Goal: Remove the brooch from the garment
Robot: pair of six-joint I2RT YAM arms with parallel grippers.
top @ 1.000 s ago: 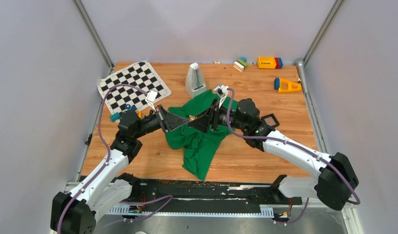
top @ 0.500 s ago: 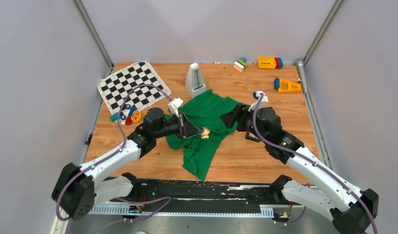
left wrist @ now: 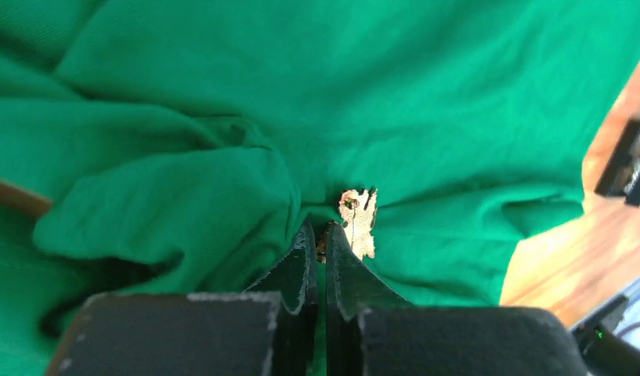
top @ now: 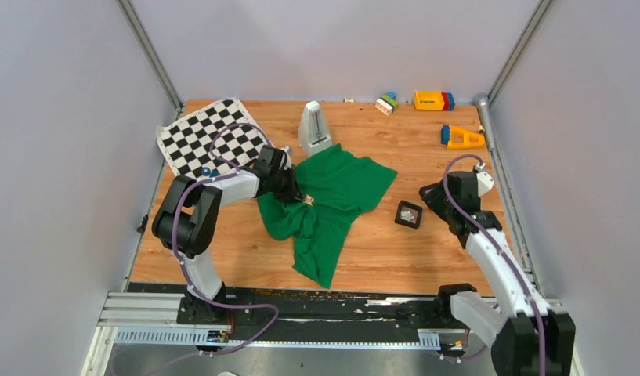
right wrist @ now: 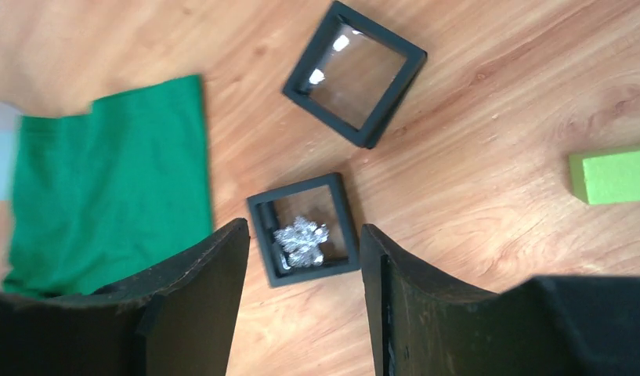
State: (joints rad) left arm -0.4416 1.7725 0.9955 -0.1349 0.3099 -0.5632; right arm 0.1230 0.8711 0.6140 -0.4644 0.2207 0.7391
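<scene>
Where garment (top: pixel 332 188) bunches, brooch (left wrist: pixel 357 222): pale gold, on green cloth, at 1 o'clock from left gripper (left wrist: pixel 317 235). Fingers together, pinching brooch's lower edge. Right gripper (right wrist: pixel 302 229): fingers apart, over box (right wrist: pixel 297 192) holding silver ornament (right wrist: pixel 301 239), 3 o'clock of garment. Frame (right wrist: pixel 354 73) at 12 o'clock of box.

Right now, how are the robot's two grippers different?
The left gripper is pinched shut on the brooch over the green shirt; the right gripper is partly open and holds nothing. The left one is at the cloth; the right one hangs above a black frame box on the wooden table. Both are black.
</scene>
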